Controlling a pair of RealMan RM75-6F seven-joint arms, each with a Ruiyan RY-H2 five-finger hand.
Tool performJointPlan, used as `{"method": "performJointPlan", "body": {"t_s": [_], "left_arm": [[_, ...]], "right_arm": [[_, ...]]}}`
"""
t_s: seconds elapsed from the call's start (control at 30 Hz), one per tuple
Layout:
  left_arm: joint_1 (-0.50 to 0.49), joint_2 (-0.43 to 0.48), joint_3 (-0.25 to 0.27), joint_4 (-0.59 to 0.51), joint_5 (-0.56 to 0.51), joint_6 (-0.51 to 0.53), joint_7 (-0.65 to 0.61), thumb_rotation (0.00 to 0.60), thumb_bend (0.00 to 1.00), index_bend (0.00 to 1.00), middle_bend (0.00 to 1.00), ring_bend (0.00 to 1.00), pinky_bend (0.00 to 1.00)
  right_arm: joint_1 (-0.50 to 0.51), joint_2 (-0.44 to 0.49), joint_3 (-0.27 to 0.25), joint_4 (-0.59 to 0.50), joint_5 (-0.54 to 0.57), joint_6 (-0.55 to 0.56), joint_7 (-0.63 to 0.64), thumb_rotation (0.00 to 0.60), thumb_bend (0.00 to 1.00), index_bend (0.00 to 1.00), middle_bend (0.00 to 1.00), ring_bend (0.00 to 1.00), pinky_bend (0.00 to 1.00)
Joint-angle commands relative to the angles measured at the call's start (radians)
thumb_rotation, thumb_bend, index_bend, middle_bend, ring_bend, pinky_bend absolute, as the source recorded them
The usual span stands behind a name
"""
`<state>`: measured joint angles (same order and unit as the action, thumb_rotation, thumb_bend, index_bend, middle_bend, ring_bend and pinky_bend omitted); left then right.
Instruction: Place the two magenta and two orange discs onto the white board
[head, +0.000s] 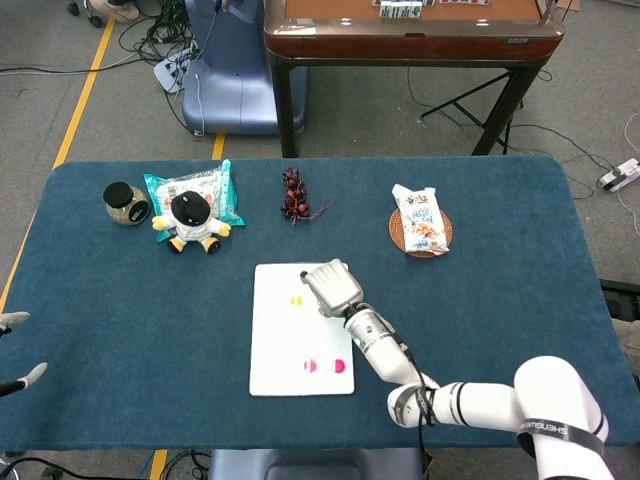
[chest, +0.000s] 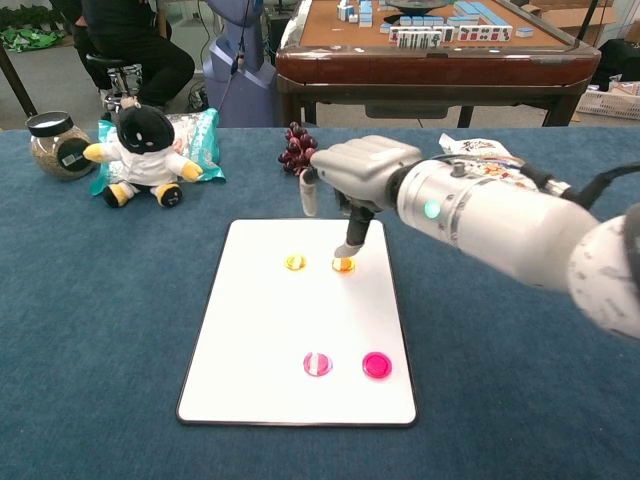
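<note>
With all four small flat discs on the flat white rectangular board (chest: 300, 330), two orange (chest: 294, 262) at the far end and two magenta (chest: 376, 364) at the near end, you look done. Your right hand (chest: 352, 180) hovers over the right orange disc, fingers apart, holding nothing; just pull it clear. Left hand barely shows at the frame edge, open and empty.

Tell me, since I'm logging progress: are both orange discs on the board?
Yes. Both orange discs lie flat on the white board, side by side, inside its edges.

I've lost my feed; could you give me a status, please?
Right hand open, over board. Left hand at table edge, open and empty. All four discs on white board. Nothing in the way.
</note>
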<state>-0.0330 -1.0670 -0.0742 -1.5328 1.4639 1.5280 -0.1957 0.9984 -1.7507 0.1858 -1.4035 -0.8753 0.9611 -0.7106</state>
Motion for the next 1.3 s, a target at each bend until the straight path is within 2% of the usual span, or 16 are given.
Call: {"method": "performJointPlan", "body": {"t_s": [0.03, 0.17, 0.27, 0.37, 0.53, 0.63, 0.73, 0.93, 1.07, 1.3], "left_arm": [[-0.003, -0.004, 0.002, 0.000, 0.009, 0.002, 0.007, 0.600, 0.05, 0.33, 0.31, 0.34, 0.52], [-0.010, -0.005, 0.010, -0.002, 0.034, 0.001, 0.003, 0.600, 0.05, 0.33, 0.32, 0.34, 0.52], [-0.012, -0.004, 0.016, -0.002, 0.053, 0.006, -0.005, 0.600, 0.05, 0.33, 0.33, 0.34, 0.52], [-0.014, -0.004, 0.021, -0.003, 0.068, 0.011, -0.004, 0.600, 0.05, 0.33, 0.33, 0.34, 0.52], [-0.016, -0.012, 0.031, -0.012, 0.096, 0.023, 0.027, 0.600, 0.05, 0.33, 0.34, 0.34, 0.52], [-0.018, -0.020, 0.037, -0.017, 0.112, 0.027, 0.051, 0.600, 0.05, 0.33, 0.34, 0.34, 0.52], [-0.018, -0.030, 0.042, -0.021, 0.129, 0.037, 0.078, 0.600, 0.05, 0.33, 0.34, 0.34, 0.52], [-0.017, -0.039, 0.046, -0.022, 0.136, 0.045, 0.099, 0.600, 0.05, 0.33, 0.34, 0.34, 0.52], [-0.017, -0.040, 0.043, -0.022, 0.125, 0.045, 0.098, 0.600, 0.05, 0.33, 0.34, 0.34, 0.52], [-0.024, -0.041, 0.039, -0.024, 0.125, 0.043, 0.097, 0.600, 0.05, 0.34, 0.34, 0.34, 0.52]], "right_arm": [[-0.081, 0.160, -0.064, -0.193, -0.010, 0.123, -0.092, 0.600, 0.13, 0.41, 0.96, 0.95, 1.00], [-0.158, 0.284, -0.119, -0.307, -0.064, 0.212, -0.090, 0.600, 0.13, 0.41, 0.86, 0.88, 0.97], [-0.221, 0.358, -0.171, -0.329, -0.131, 0.242, -0.024, 0.600, 0.13, 0.41, 0.79, 0.83, 0.93], [-0.290, 0.410, -0.218, -0.312, -0.204, 0.288, 0.046, 0.600, 0.14, 0.41, 0.71, 0.74, 0.85], [-0.419, 0.452, -0.278, -0.263, -0.319, 0.419, 0.136, 0.600, 0.13, 0.41, 0.60, 0.58, 0.61], [-0.489, 0.463, -0.300, -0.241, -0.385, 0.505, 0.182, 0.600, 0.13, 0.41, 0.58, 0.54, 0.52], [-0.570, 0.474, -0.321, -0.220, -0.441, 0.595, 0.221, 0.600, 0.14, 0.41, 0.57, 0.52, 0.48], [-0.692, 0.485, -0.324, -0.190, -0.468, 0.680, 0.331, 0.600, 0.14, 0.41, 0.56, 0.52, 0.48], [-0.743, 0.490, -0.301, -0.152, -0.456, 0.689, 0.429, 0.600, 0.14, 0.41, 0.56, 0.52, 0.48], [-0.780, 0.526, -0.255, -0.133, -0.478, 0.689, 0.516, 0.600, 0.14, 0.42, 0.56, 0.51, 0.48]]}}
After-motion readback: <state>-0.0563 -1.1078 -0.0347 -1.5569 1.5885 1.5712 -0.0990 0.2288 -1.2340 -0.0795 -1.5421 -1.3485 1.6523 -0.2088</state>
